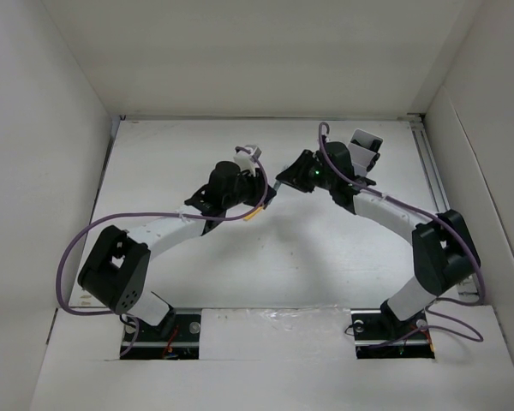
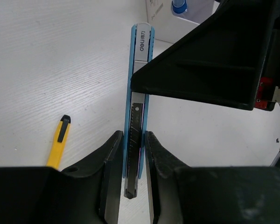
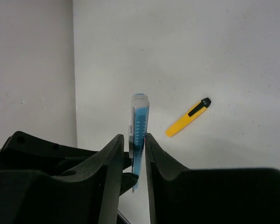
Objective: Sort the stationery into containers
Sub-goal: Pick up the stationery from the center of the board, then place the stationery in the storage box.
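Note:
The silver-blue utility knife, a flat blue bar with a silver end, is held in the air between both grippers. My left gripper (image 2: 134, 137) is shut on its dark end. My right gripper (image 3: 134, 140) grips the same knife (image 3: 139, 123) edge-on; its black finger (image 2: 210, 65) crosses the knife in the left wrist view. The two grippers meet mid-table (image 1: 274, 184). The short yellow stick (image 2: 58, 147) with a black clip lies on the table below, also in the right wrist view (image 3: 187, 116). The blue-capped bottle (image 2: 179, 6) stands in the white container (image 2: 161, 25).
The white container (image 1: 365, 147) stands at the back right of the table behind the right arm. A small grey-white bracket sits on the left arm's wrist. White walls (image 1: 51, 128) enclose the table on three sides. Purple cables loop beside both arms.

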